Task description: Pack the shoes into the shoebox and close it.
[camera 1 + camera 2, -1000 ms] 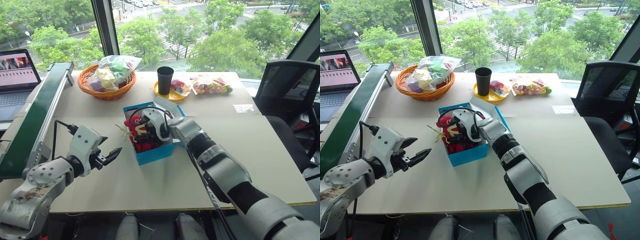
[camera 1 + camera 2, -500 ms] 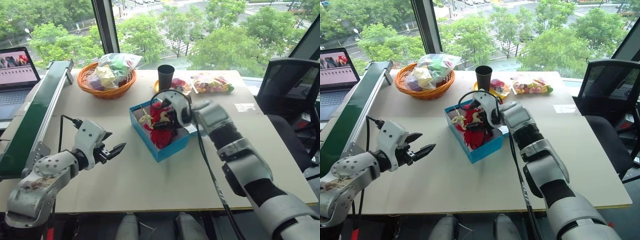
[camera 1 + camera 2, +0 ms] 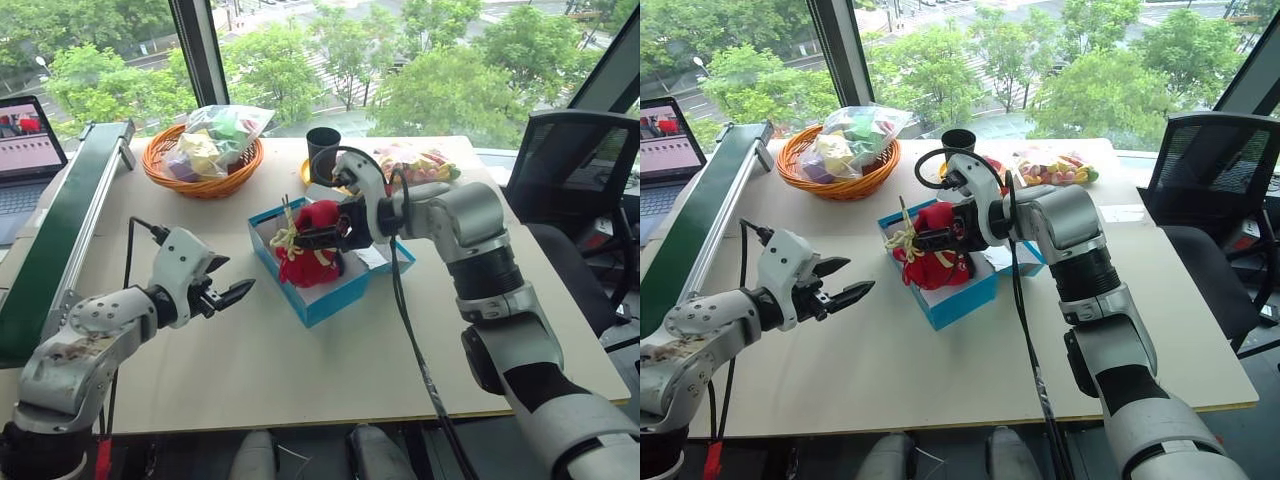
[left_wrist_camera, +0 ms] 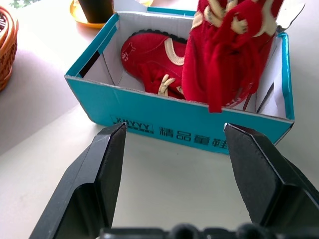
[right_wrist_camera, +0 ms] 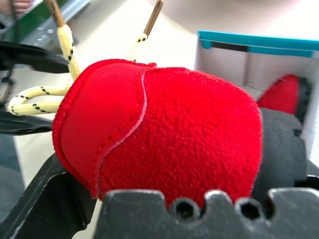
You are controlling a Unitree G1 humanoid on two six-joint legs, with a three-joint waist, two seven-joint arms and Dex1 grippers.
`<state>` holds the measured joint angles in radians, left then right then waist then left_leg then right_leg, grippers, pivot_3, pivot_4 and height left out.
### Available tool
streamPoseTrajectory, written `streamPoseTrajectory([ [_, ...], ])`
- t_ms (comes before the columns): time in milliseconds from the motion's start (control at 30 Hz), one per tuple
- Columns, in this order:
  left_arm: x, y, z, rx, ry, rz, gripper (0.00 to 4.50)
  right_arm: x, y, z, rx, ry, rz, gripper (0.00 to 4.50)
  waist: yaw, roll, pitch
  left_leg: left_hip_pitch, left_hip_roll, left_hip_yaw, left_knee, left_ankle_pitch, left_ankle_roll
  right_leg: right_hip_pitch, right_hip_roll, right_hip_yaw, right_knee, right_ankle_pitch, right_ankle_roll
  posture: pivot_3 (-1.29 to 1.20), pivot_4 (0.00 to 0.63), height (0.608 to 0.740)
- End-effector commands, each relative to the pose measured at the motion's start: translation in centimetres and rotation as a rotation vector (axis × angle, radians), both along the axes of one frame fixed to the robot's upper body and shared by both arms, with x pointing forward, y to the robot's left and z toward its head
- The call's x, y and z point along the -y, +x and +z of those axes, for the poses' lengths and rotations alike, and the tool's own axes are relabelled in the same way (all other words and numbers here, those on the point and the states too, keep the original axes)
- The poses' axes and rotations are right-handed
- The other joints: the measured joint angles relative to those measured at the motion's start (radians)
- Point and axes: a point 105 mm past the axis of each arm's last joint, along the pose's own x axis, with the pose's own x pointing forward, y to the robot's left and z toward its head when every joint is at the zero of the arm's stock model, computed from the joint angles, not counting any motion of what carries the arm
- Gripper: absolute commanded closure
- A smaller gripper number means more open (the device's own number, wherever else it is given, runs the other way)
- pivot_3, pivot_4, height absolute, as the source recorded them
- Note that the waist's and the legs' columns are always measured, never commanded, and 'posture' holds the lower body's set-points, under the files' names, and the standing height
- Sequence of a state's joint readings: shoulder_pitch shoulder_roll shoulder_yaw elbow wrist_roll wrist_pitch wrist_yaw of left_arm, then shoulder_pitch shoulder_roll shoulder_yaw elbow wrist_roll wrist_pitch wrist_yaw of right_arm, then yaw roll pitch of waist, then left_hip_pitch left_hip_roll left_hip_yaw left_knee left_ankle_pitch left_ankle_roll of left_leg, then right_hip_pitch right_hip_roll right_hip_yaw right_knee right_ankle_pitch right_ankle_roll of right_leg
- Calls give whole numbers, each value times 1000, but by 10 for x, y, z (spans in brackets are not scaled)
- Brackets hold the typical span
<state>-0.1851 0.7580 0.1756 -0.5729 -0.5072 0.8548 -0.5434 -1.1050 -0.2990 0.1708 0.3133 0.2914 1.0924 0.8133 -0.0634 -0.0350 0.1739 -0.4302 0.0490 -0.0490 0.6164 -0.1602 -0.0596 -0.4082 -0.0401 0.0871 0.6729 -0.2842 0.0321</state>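
The right gripper gripped one small red sneaker, hanging toe-down directly above the bright blue cardboard shoebox, where the other red sneaker lay. The left gripper hovered released, left of the box.

Red shoes with cream-yellow laces, bright blue shoebox white inside; orange basket, black cup
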Motion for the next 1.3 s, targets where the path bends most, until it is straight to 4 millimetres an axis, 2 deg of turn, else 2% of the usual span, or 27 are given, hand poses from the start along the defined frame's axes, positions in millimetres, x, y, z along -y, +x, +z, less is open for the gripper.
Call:
streamPoseTrajectory([
  [33,0,0,9,48,21,6,1166,0,7,2,59,-1,-16,1412,-1,0,0,0,0,0,0,0,0,0,0,0,0,0,0,0,150,734],
  [200,-2,-1,10,53,18,24,1166,3,11,-8,72,-46,-17,2741,-4,0,0,0,0,0,0,0,0,0,0,0,0,0,0,0,150,734],
  [300,-3,-4,8,47,19,26,1166,0,5,-2,92,-52,42,3160,-6,0,0,0,0,0,0,0,0,0,0,0,0,0,0,0,150,734],
  [433,-3,-5,7,42,16,29,1166,-4,-19,20,159,-76,227,3286,-3,0,2,0,0,0,0,0,0,0,0,0,0,0,0,0,150,734],
  [533,-2,-4,5,42,11,29,1166,-2,-27,30,198,-141,307,3286,-3,0,2,0,0,0,0,0,0,0,0,0,0,0,0,0,150,734],
  [633,0,-3,3,42,6,27,1166,-5,-28,31,222,-193,360,3286,-4,0,2,0,0,0,0,0,0,0,0,0,0,0,0,0,150,734],
  [700,2,-2,4,45,1,27,1166,-9,-26,23,222,-218,370,3286,-8,0,2,1,0,0,0,0,0,0,0,0,0,0,0,0,150,734],
  [833,2,-2,5,53,-5,38,1166,-13,-14,-9,253,-326,389,3286,-6,0,2,1,0,0,0,0,0,0,0,0,0,0,0,0,150,734],
  [967,0,-6,4,53,-3,57,1166,-17,-2,-27,273,-382,384,3286,-3,-1,3,0,0,0,0,0,0,0,0,0,0,0,0,0,150,734],
  [1033,-1,-8,4,53,-6,67,1166,-22,4,-36,290,-420,390,2317,-4,-1,3,0,0,0,0,0,0,0,0,0,0,0,0,0,150,734],
  [1067,-1,-9,4,53,-8,71,1166,-25,5,-38,294,-422,393,2085,-6,-1,3,0,0,0,0,0,0,0,0,0,0,0,0,0,150,734],
  [1200,0,-11,3,51,-6,76,1166,-41,12,-38,314,-401,384,641,-8,-1,3,4,0,0,-1,0,0,2,0,0,1,0,0,0,150,734],
  [1267,1,-11,3,52,-8,77,1166,-47,16,-35,330,-389,365,53,-7,-1,3,5,0,0,-1,0,0,3,0,0,1,0,0,0,150,734],
  [1300,1,-11,3,52,-8,78,1166,-50,20,-31,346,-374,340,53,-7,-1,3,5,0,0,-1,0,0,3,0,0,1,0,0,0,150,734],
])
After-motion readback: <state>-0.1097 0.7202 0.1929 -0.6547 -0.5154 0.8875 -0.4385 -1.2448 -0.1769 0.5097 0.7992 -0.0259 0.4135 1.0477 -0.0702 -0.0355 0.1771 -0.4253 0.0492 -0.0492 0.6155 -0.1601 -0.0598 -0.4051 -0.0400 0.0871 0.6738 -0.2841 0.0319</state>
